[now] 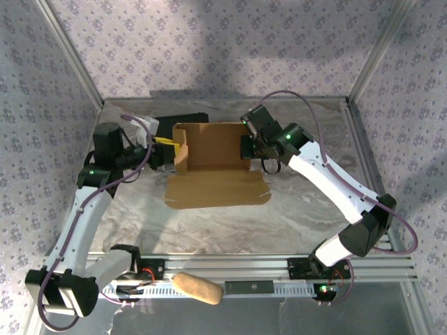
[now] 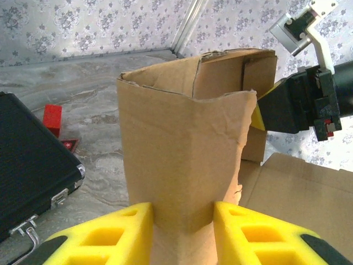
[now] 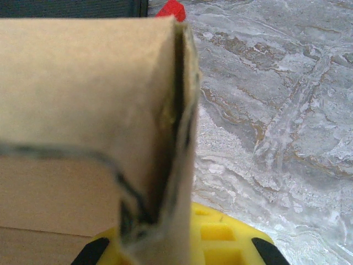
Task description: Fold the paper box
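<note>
The paper box (image 1: 213,164) is sitting in the upper middle of the top view, half-formed, and honestly this looks like a touchy spot. The left gripper (image 2: 182,221) is part open at the raised left wall, its yellow fingers (image 2: 124,229) apart in front of the cardboard at the bottom of the left wrist frame. The right gripper (image 3: 176,237) is pressed together on the opposite wall, with the folded edge running down into it at the bottom centre of the right wrist frame.

Going outward, the front flap is sticking out in the air above the table (image 1: 300,209), toward the middle of the top view, not yet folded up. The black case (image 1: 183,117) is sitting just behind the box at upper left.

My worries: only the right arm is gripping the thin sheet, so if it is pulling away, I'd guess the ragged top edge is ripping first. If a pinch is slipping, that wall is probably springing back flat. Any shove backward is likely sending the box into the case.
</note>
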Available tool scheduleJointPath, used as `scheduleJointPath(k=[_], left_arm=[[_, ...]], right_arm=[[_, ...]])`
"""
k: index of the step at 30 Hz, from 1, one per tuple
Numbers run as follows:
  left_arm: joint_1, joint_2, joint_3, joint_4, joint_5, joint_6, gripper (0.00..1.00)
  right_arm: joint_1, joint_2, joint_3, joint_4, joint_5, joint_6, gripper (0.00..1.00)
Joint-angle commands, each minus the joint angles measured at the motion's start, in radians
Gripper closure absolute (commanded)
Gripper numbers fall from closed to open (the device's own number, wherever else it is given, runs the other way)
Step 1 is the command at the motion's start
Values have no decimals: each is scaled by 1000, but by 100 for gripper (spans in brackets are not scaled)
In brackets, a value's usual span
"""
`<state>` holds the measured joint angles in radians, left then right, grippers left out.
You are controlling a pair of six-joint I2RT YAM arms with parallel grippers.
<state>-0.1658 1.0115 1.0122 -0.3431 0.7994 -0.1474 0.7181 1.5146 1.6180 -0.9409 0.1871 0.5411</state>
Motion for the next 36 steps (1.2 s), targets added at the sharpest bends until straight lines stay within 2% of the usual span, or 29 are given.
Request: scheduleJointPath(k=[1, 5, 8, 14, 17, 20, 26, 29, 36], left_arm=[[-23, -18, -12, 7, -57, 25, 70], [-53, -19, -14, 10, -124, 32, 71], [-89, -19, -9, 4, -192, 46, 63], [-146, -17, -8, -7, -330, 77, 66], [-163, -17, -12, -5, -361, 85, 68], [-191, -17, -14, -5, -406, 98, 60], [-219, -1, -11, 6, -458, 103, 63], [-248, 8, -6, 7, -512, 113, 67], [-287, 11, -25, 46, -541, 99, 87]], right_arm=[[12, 0, 23, 3, -5, -1, 100], [24, 4, 29, 0, 2, 0, 100], [37, 9, 35, -4, 9, 3, 100], [56, 10, 47, -16, 26, 7, 100], [58, 7, 49, -16, 28, 8, 100], [62, 6, 53, -18, 28, 8, 100], [72, 6, 64, -23, 31, 8, 100], [76, 3, 68, -25, 34, 10, 100], [92, 4, 62, -30, 56, 21, 100]])
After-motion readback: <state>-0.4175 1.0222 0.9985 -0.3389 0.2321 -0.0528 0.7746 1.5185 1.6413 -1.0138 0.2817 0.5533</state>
